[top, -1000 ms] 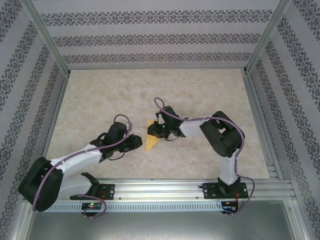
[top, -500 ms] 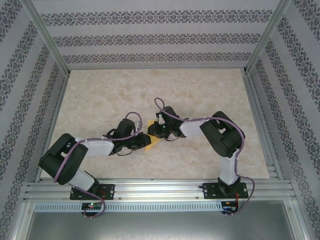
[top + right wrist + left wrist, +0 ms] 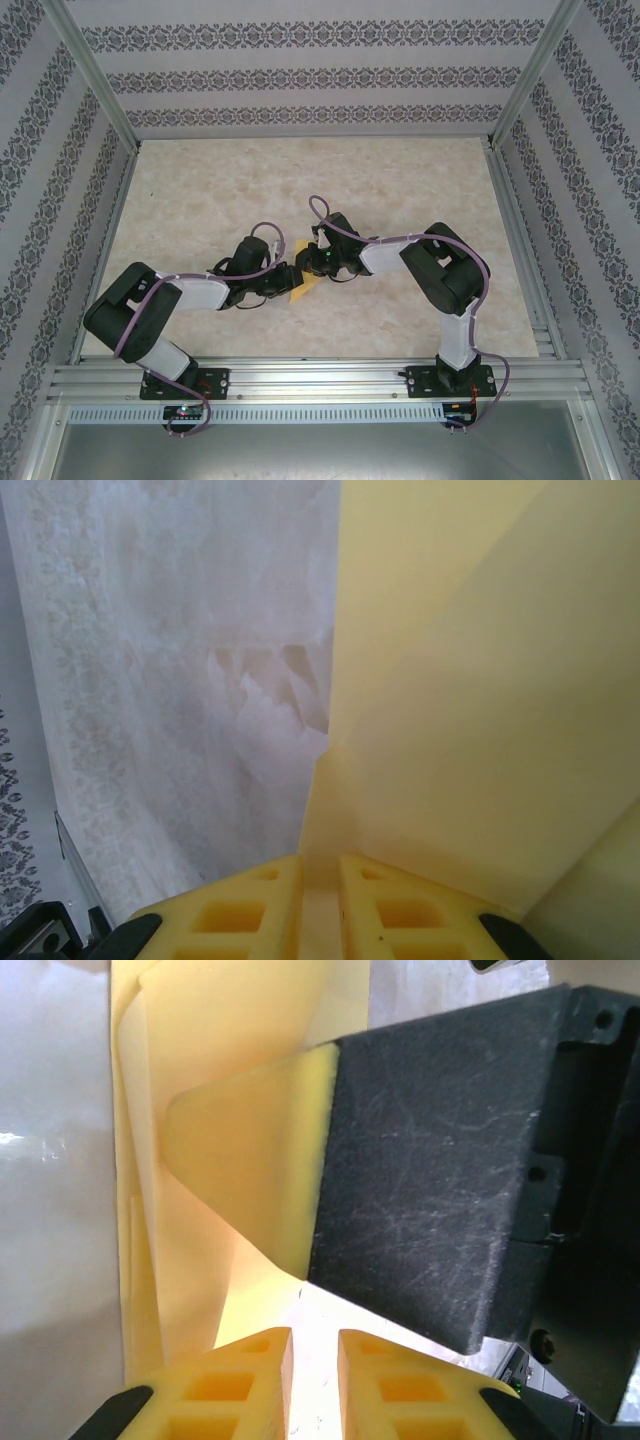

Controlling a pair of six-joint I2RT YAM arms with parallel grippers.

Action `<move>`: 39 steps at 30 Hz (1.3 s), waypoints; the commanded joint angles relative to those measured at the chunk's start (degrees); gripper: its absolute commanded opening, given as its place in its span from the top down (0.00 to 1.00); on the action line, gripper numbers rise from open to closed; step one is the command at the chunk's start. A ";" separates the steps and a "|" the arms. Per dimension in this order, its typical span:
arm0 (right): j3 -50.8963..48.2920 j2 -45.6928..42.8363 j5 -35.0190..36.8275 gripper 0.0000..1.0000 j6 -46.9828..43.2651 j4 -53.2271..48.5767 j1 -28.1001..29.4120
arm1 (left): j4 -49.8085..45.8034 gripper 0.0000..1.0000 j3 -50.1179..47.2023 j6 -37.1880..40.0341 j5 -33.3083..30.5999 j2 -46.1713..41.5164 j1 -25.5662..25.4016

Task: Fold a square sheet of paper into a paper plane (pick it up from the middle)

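Note:
The yellow sheet of paper (image 3: pixel 301 291) lies folded in a pointed shape on the table between the two grippers. My right gripper (image 3: pixel 308 264) is shut on its far part. In the right wrist view a raised fold of the paper (image 3: pixel 480 680) runs down between that gripper's (image 3: pixel 320 865) yellow fingers. My left gripper (image 3: pixel 287 278) sits low over the paper's near left side. In the left wrist view its jaws (image 3: pixel 313 1345) stand nearly together with bare table between them. The paper (image 3: pixel 220 1020) lies to their left, and the right gripper's finger (image 3: pixel 260 1160) is just ahead.
The marbled tabletop (image 3: pixel 300 180) stretches free behind and to both sides. Aluminium frame posts and patterned walls (image 3: pixel 300 75) enclose it. A metal rail (image 3: pixel 320 375) with the arm bases runs along the near edge.
The left arm has swung right and raised its elbow, bringing its gripper over the paper's near left part. The right arm and its grip have not moved.

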 commanded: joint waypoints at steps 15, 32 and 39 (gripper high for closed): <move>-1.89 1.59 3.11 0.82 -1.62 -5.70 -0.17 | 6.12 0.79 -5.11 -1.47 5.33 4.40 0.63; -1.85 1.55 4.17 0.81 -1.93 -6.60 -0.18 | -2.58 0.77 -4.87 4.75 13.14 3.84 0.58; -1.92 1.68 4.34 0.81 -1.92 -6.66 -0.23 | -4.39 0.77 -6.76 6.27 13.47 4.20 0.57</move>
